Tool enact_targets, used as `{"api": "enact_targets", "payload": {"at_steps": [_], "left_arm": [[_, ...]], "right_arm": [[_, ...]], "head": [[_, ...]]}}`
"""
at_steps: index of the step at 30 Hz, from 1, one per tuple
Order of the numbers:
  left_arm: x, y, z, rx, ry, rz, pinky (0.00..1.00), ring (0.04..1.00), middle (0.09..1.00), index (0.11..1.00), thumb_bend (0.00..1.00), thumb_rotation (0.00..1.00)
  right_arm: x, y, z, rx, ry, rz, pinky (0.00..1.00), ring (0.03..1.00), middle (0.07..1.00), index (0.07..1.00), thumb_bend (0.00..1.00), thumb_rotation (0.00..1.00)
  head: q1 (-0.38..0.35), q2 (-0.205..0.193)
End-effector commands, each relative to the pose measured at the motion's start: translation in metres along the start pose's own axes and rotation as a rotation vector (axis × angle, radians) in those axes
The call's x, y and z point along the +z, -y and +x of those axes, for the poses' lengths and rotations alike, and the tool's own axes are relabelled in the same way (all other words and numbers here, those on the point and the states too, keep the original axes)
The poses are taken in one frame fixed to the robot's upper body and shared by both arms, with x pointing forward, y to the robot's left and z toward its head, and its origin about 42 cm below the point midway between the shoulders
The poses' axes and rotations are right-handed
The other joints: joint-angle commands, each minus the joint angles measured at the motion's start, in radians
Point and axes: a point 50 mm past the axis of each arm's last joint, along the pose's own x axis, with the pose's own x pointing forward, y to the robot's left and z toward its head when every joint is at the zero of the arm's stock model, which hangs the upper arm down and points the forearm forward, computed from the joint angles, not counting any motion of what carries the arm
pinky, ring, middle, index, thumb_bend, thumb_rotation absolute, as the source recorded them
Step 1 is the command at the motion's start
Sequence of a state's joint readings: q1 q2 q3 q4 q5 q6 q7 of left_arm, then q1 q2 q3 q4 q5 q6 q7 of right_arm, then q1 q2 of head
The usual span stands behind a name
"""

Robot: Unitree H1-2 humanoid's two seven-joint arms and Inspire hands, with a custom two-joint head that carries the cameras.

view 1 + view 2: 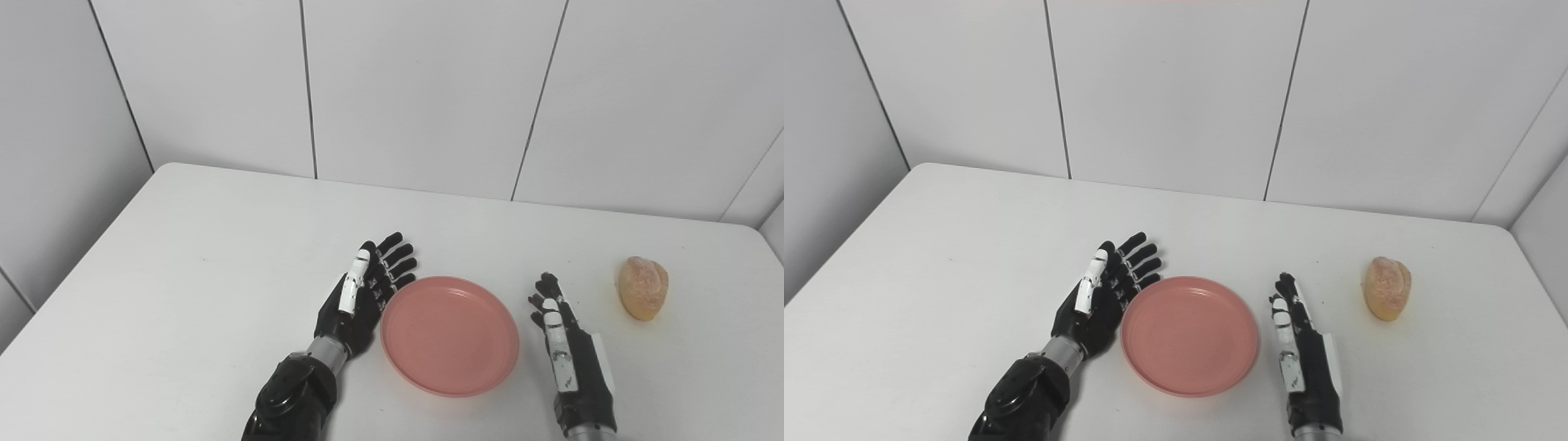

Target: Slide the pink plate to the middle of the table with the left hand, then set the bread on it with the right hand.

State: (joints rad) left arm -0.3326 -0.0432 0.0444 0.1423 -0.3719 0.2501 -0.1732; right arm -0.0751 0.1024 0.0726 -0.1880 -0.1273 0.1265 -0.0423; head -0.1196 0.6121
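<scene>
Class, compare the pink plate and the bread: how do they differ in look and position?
The pink plate is flat, round and smooth; the bread is a lumpy golden-brown oval. The plate lies between the two hands; the bread sits apart, further right. Both rest on the white table.

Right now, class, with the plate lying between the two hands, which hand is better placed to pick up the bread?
The right hand. It lies open between the pink plate and the bread, with bare table between it and the bread. The left hand is open against the plate's left side.
</scene>
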Motion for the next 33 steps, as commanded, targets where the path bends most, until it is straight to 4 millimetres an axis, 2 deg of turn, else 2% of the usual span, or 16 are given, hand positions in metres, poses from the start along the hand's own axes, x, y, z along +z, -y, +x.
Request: {"api": "enact_targets", "payload": {"at_steps": [1,5,7,8,14,19,24,33], "left_arm": [[-0.011,-0.008,-0.009,0.036,-0.040,-0.005,0.90,0.895,0.898,0.875,0.40,1.00],[-0.009,-0.008,-0.017,0.054,0.001,0.026,0.90,0.896,0.898,0.878,0.39,1.00],[-0.008,-0.008,-0.019,0.055,0.015,0.044,0.90,0.897,0.900,0.879,0.39,1.00],[-0.007,-0.008,-0.021,0.058,0.023,0.056,0.90,0.897,0.900,0.879,0.39,1.00],[-0.004,-0.007,-0.025,0.071,0.051,0.078,0.92,0.900,0.899,0.876,0.39,1.00],[-0.005,-0.008,-0.026,0.072,0.061,0.083,0.93,0.904,0.901,0.876,0.40,1.00],[-0.006,-0.011,-0.027,0.079,0.066,0.077,0.93,0.903,0.897,0.873,0.40,1.00],[-0.010,-0.020,-0.030,0.076,0.074,0.075,0.92,0.896,0.892,0.869,0.38,1.00]], "right_arm": [[0.017,-0.004,0.006,-0.009,0.058,0.013,0.94,0.927,0.942,0.938,0.26,1.00],[0.026,-0.004,0.004,-0.024,0.080,-0.023,0.91,0.915,0.934,0.931,0.26,1.00],[0.031,-0.003,0.003,-0.028,0.093,-0.049,0.90,0.915,0.937,0.930,0.28,1.00],[0.033,-0.002,0.003,-0.032,0.101,-0.060,0.90,0.915,0.937,0.930,0.28,1.00],[0.049,0.000,0.003,-0.058,0.137,-0.150,0.89,0.911,0.927,0.921,0.33,1.00],[0.063,0.007,0.006,-0.070,0.182,-0.240,0.80,0.906,0.923,0.915,0.38,1.00],[0.078,0.017,0.014,-0.096,0.241,-0.331,0.87,0.915,0.919,0.914,0.39,1.00],[0.098,0.033,0.030,-0.161,0.317,-0.442,0.86,0.906,0.909,0.907,0.43,1.00]], "head": [[0.000,-0.001],[-0.068,-0.004],[-0.076,-0.004],[-0.105,-0.006],[-0.172,-0.019],[-0.203,-0.033],[-0.232,-0.048],[-0.290,-0.087]]}}
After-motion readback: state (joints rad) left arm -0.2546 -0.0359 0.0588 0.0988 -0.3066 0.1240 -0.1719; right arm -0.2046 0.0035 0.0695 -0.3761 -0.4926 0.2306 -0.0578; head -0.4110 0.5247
